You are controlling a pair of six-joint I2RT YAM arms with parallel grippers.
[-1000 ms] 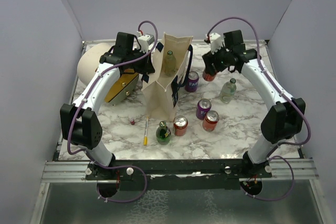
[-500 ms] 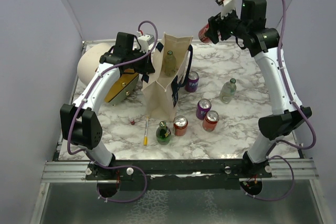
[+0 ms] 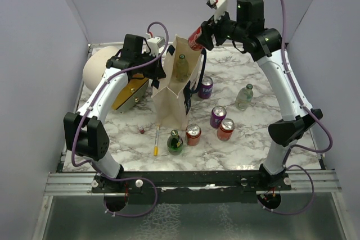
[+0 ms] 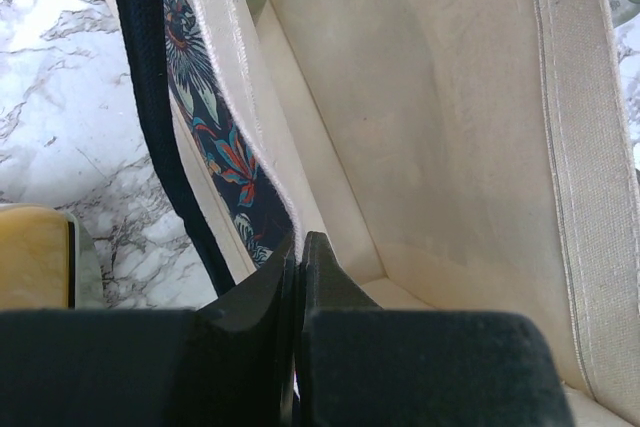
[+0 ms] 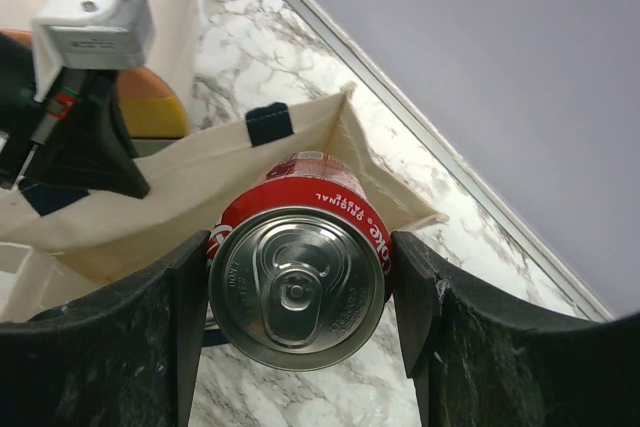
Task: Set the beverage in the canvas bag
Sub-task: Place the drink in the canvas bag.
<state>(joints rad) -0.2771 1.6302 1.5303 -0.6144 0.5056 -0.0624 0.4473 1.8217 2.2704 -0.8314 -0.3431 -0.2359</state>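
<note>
Marbled worktop point(image 3: 264, 111) seen from above, with two arms rising from the bottom edge of the frame. The left arm point(image 3: 107, 96) reaches to centre left; the right arm point(image 3: 287, 82) arches high along the right side toward upper centre. One canvas bag point(image 3: 171, 102), cream with navy handles and a floral print, stands upright at centre with its mouth open. One cream-and-orange drum-shaped container point(image 3: 98, 68) lies at upper left, partly hidden behind the left arm. The left claw point(image 3: 156, 71) is clenched on the bag's left rim, which the left wrist view shows pinched between the closed fingers point(image 4: 325, 277). The right claw point(image 3: 201, 36) grasps one cola can point(image 3: 196, 38), tilted in the air over the far edge of the bag's mouth; the right wrist view shows its lid point(image 5: 298, 292) between the two fingers, with the bag's opening below. Three bottles: one point(image 3: 181, 67) showing in the bag's mouth, one clear bottle point(image 3: 244, 97) at centre right, and one green bottle point(image 3: 175, 142) standing just below the bag. Four cans stand on the worktop: two purple cans point(image 3: 206, 87) point(image 3: 217, 116) right of the bag and two red cans point(image 3: 225, 129) point(image 3: 193, 134) at lower centre. One yellow-tipped pen point(image 3: 156, 141) and one small red object point(image 3: 141, 130) lie at lower left of the bag.
</note>
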